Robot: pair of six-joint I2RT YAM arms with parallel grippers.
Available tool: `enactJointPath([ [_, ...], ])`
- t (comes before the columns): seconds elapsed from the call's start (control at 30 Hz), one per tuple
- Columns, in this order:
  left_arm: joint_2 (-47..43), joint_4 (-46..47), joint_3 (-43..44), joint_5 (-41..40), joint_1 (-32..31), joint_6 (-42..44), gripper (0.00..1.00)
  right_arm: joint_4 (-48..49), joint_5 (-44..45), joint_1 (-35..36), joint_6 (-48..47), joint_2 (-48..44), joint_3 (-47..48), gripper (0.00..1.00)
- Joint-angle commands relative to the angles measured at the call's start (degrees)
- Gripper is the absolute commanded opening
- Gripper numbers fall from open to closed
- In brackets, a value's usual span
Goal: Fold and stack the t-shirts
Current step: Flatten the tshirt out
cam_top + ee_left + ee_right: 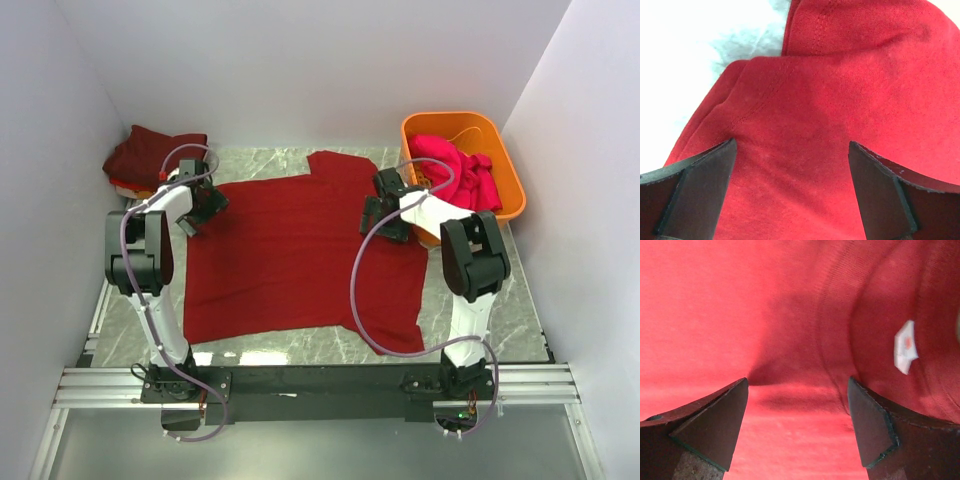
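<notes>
The dark red t-shirt [300, 250] lies flat on the counter [422, 273], light and limp, probably best pinched at a hem corner and near the collar, where the left hand [791, 160] and right hand [797, 405] hover, both spread wide.

Your left arm [140, 255] and right arm [472, 258] match: white link shells, black joint housings, and a bulky black block at each elbow. A lavender-grey cable [356, 290] hangs in loose loops along each arm. Both bases [185, 385] are black and sit on a black crossbar over a silver aluminium rail [100, 385]. Your jaws are dark, matte, wedge-shaped fingers [695, 195]. The right pair [710, 425] shows thin teal edging, and the left pair a few pale specks.
</notes>
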Motion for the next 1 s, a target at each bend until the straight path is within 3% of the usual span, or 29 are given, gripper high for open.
enactJointPath([
  [0.0, 2.23, -1.86, 3.1, 0.64, -1.9, 2.09, 0.99, -2.77, 0.25, -1.21, 1.74, -2.85, -4.29, 0.87],
  [0.5, -1.55, -6.69, 11.8, 4.16, -2.71, 6.49, 1.0, -2.94, 3.68, -1.21, 1.82, -6.9, -7.9, 0.87],
  [0.83, 12.23, -9.51, 27.78, -2.44, -2.36, 9.12, 0.99, -1.89, 3.77, -1.21, 1.47, -7.96, -9.65, 0.87],
  [0.97, 15.85, -7.41, 29.21, -2.97, -2.27, 10.09, 0.99, -1.97, 4.12, -1.38, 1.03, -8.31, -9.57, 0.87],
])
